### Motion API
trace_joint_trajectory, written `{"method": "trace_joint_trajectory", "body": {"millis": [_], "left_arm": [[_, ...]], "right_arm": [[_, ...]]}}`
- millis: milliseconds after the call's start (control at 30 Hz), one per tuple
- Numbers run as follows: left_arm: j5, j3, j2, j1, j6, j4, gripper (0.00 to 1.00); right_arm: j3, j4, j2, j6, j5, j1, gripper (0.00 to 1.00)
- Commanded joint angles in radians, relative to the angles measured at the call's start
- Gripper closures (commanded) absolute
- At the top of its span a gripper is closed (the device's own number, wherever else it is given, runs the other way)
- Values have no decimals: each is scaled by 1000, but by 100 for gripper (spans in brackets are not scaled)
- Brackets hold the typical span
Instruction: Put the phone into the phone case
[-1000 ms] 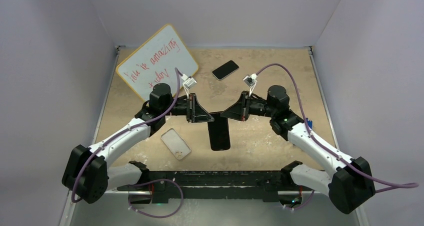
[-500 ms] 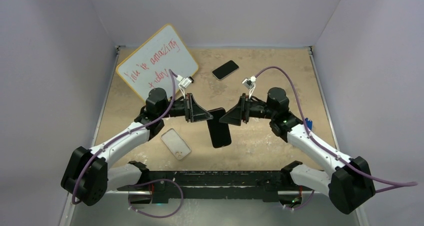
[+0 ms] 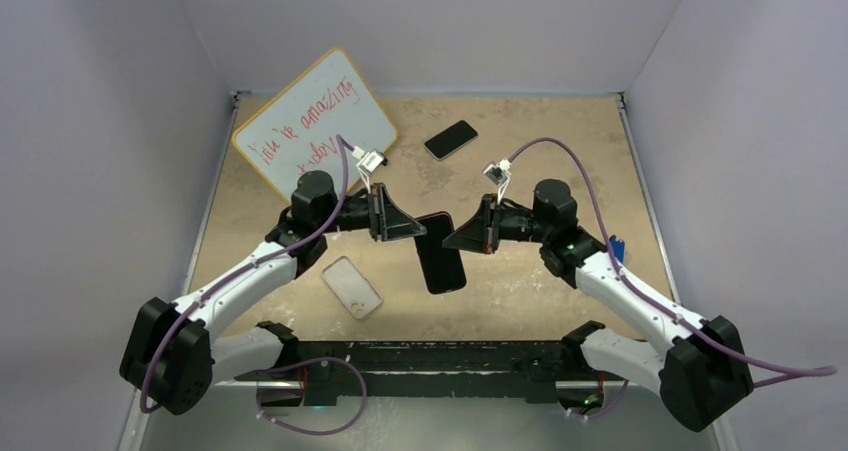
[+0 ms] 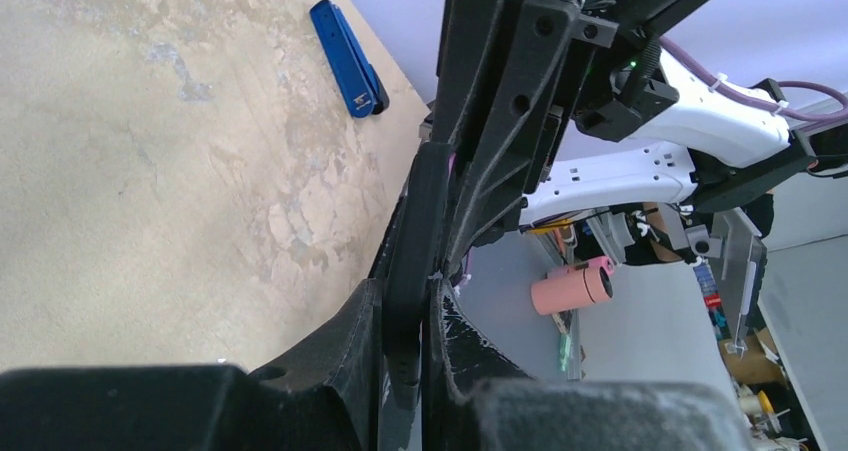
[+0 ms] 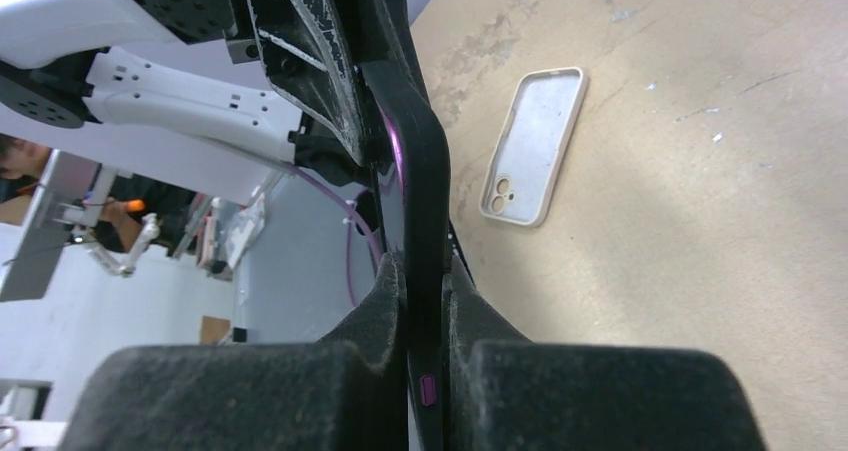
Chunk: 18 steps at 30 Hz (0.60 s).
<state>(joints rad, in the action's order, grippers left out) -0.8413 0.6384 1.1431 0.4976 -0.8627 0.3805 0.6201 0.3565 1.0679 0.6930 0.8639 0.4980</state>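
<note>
Phone: a black slab (image 3: 441, 254) is held off the table (image 3: 520, 171) over its middle, between the two arms. It is gripped at its far end from both sides and is slightly skewed in the top view.
Left gripper (image 3: 422, 231): narrowed onto the phone. In the left wrist view the phone (image 4: 415, 221) is seen edge-on, pinched between the two fingers of the gripper (image 4: 405, 316).
Right gripper (image 3: 452, 241): also clamped narrow on the same phone from the opposite side. In the right wrist view the thin dark edge (image 5: 420, 171) is squeezed between the pads of the gripper (image 5: 425, 271), and a small purple mark is seen on that edge.
Phone case (image 3: 352, 287): lies flat on the table, hollow side up, just beside the left forearm and to the left of the held phone – apart from it. It is touched by neither gripper. In the right wrist view the case (image 5: 532, 146) is seen as whitish and round-cornered, with the camera hole at one end.
Second phone (image 3: 451, 139): dark and lying flat at the far side of the table, well apart from the grippers and near the whiteboard's right corner.
Whiteboard (image 3: 315, 121): yellow-framed, with red handwriting, set diagonally at the far left.
Blue object (image 4: 347, 43): small, on the table beside the right arm – a stapler.
Table: tan, with a mottled surface.
</note>
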Motion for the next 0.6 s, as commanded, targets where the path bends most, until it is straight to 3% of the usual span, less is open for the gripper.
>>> {"method": "trace_joint_trajectory", "body": {"millis": [0,200,233,300,400,567], "left_arm": [[128,83,16,-7,123,-211,100],[99,90,22,-7,84,-185,100],[80,86,23,-7,76,-167,100],[19,66,25,-7,42,-75,100],[-74,38,30,-7,-14,77,100],[-149,32,28,-7,-26,142,100]], "right_arm": [[29,-52,-71,-77,-122,14,100],[31,-61,-68,-87,-154,24,100],[31,-57,-68,-86,-149,24,96],[30,-33,-66,-73,-135,25,75],[39,13,-55,-36,-110,24,59],[65,42,-31,-6,-69,24,51]]}}
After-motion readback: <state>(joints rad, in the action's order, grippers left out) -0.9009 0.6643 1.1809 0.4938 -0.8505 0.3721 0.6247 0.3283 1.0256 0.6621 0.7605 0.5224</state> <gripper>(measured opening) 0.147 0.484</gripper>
